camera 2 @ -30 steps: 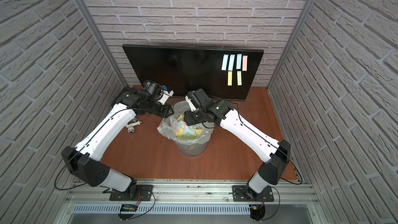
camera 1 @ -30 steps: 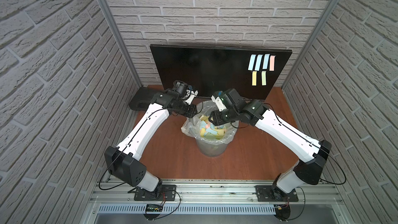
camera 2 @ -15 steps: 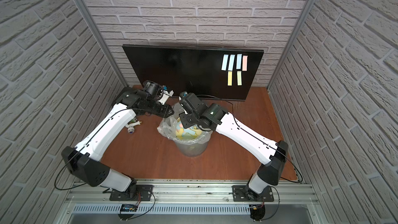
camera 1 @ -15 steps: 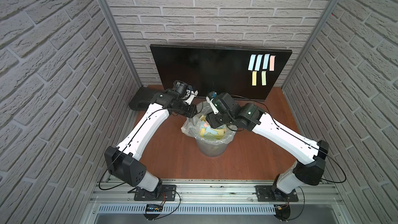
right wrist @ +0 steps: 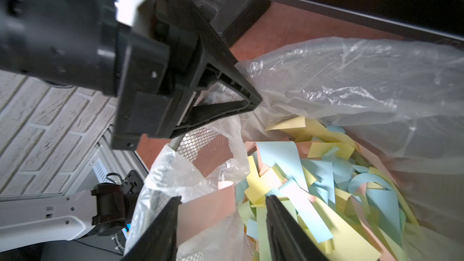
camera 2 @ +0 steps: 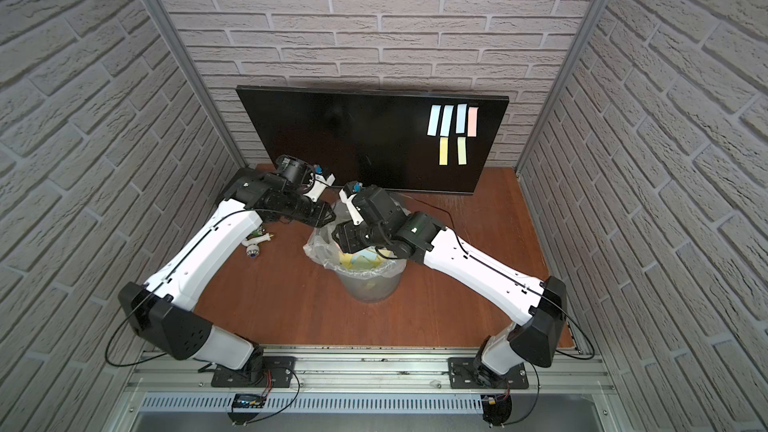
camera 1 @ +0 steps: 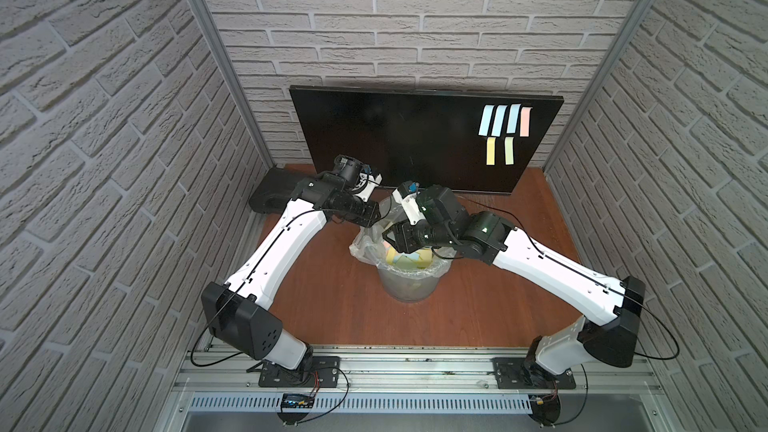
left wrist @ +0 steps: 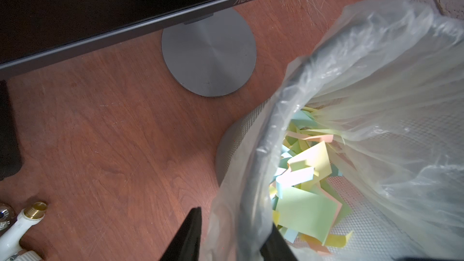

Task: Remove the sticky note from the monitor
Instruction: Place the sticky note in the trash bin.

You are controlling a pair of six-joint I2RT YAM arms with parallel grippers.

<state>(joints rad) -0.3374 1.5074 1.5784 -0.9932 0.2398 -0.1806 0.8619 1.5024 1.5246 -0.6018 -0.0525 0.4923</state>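
The right gripper [right wrist: 223,198] hangs over the mouth of the wire-mesh bin [camera 1: 409,284] with its jaws parted. A pink sticky note [right wrist: 208,209], blurred, lies in the gap against one finger [right wrist: 165,222]; whether it is loose or clinging there cannot be told. The left gripper [left wrist: 234,219] is clamped on the clear bin liner [left wrist: 376,71] at the rim, on the side toward the left arm.

This looks like the drop-off step: a peeled note being let go among the pile of coloured notes [right wrist: 313,184]. Six notes [camera 1: 505,122] are stuck high on the screen toward the right arm's side, so the next move probably calls for the right arm to lift clear of the liner and reach up to that cluster, taking one strip by its free lower edge.

The wrists sit close together above the bin, leaving little room there. The wooden table [camera 1: 519,209] on the right arm's side is bare, and the monitor's lower edge overhangs its round base [left wrist: 208,51].
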